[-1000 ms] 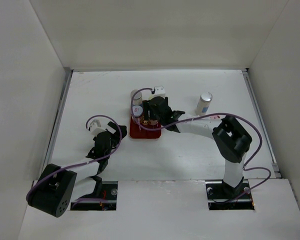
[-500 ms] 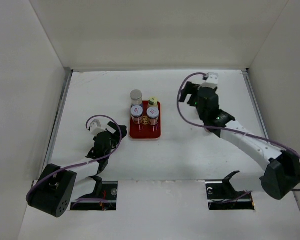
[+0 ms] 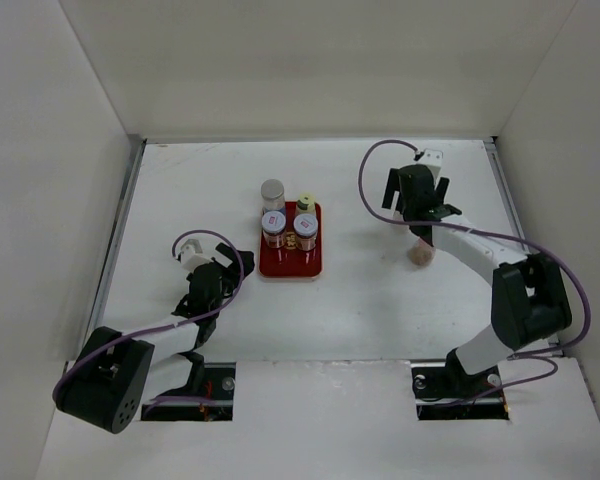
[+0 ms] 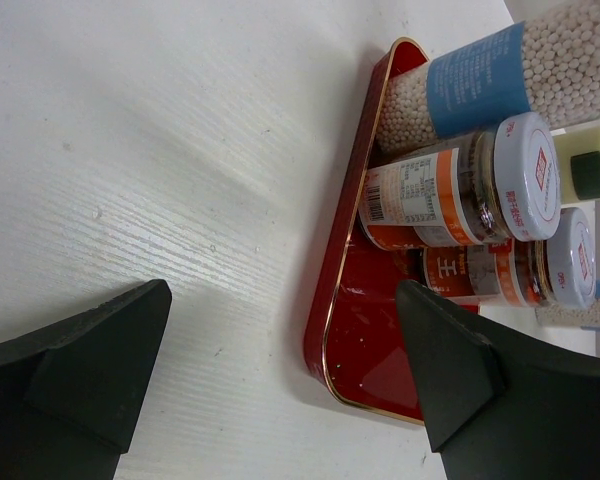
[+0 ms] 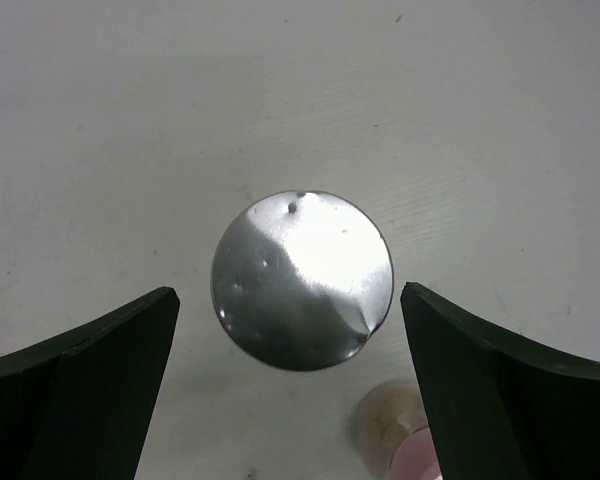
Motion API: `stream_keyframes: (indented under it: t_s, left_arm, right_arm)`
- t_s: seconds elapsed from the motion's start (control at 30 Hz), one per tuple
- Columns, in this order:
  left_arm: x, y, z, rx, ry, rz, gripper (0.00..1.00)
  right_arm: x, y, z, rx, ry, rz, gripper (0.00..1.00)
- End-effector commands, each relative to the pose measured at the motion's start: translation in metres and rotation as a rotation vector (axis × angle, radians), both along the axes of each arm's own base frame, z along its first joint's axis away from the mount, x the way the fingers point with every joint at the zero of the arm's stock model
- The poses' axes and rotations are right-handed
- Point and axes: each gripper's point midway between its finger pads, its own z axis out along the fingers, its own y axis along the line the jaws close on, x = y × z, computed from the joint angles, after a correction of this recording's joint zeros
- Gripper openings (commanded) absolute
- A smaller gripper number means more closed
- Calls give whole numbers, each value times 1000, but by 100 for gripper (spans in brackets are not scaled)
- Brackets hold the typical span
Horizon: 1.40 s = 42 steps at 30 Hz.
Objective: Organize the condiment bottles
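Since half a second ago your right claw (image 3: 417,196) has come, wide open, straight above the upright silver-capped bottle (image 5: 302,280), with the pink-capped bottle (image 3: 420,255) near at 6 o'clock.

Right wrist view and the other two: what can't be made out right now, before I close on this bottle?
Right wrist: only the silver cap shows; the bottle's body and label are hidden beneath it.
Right wrist: the pink-capped bottle is blurred and cut off by the bottom edge.
Top external: the right arm covers that bottle.
Left wrist: the blue-banded bottle has its cap past the right edge; the yellow-capped bottle is cut there too.
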Motion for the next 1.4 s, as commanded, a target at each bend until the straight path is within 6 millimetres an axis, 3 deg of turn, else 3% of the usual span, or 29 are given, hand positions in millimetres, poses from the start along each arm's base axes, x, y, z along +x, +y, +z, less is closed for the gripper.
stream_keyframes:
  t_s: [0.0,0.13,0.2,0.27,0.33,0.53,0.63,0.7,0.83,0.93,1.0,1.13,1.37]
  left_arm:
    - [3,-3,5,-15,-14,-5,100]
    - [2,-3,1,-10,2,-5,100]
    - [3,-3,2,-11,0,-6,100]
    - [3,-3,2,-11,-2,-3,100]
    - [3,-2,0,-8,3,0,100]
    - [5,-1,0,-9,2,4,100]
    - [5,2,0,-10,4,11,100]
    - [5,2,3,-13,-8,14,100]
    - [4,9,6,-11,-21,37,100]
    - [3,12,6,-17,-26,45,100]
    - [3,14,7,-16,-28,51,100]
    - [1,15,4,-21,-20,55,100]
    - [1,15,3,-25,-17,54,100]
  right_arm:
    - [23,-3,26,13,-69,-9,96]
    - [39,0,27,3,-128,6,78]
    - [40,-1,31,-2,-153,-1,63]
    - [36,5,48,16,-204,11,55]
    - [27,20,79,49,-275,47,55]
    - [-38,108,191,194,-500,313,56]
    - [-69,155,222,287,-551,460,56]
    - [-88,189,231,344,-559,555,56]
    - [-114,255,234,391,-527,718,56]
    - [-125,298,216,399,-479,801,56]
    - [-128,327,192,379,-426,849,56]
    - [-118,355,155,332,-365,863,56]
    - [-101,365,112,256,-318,825,56]
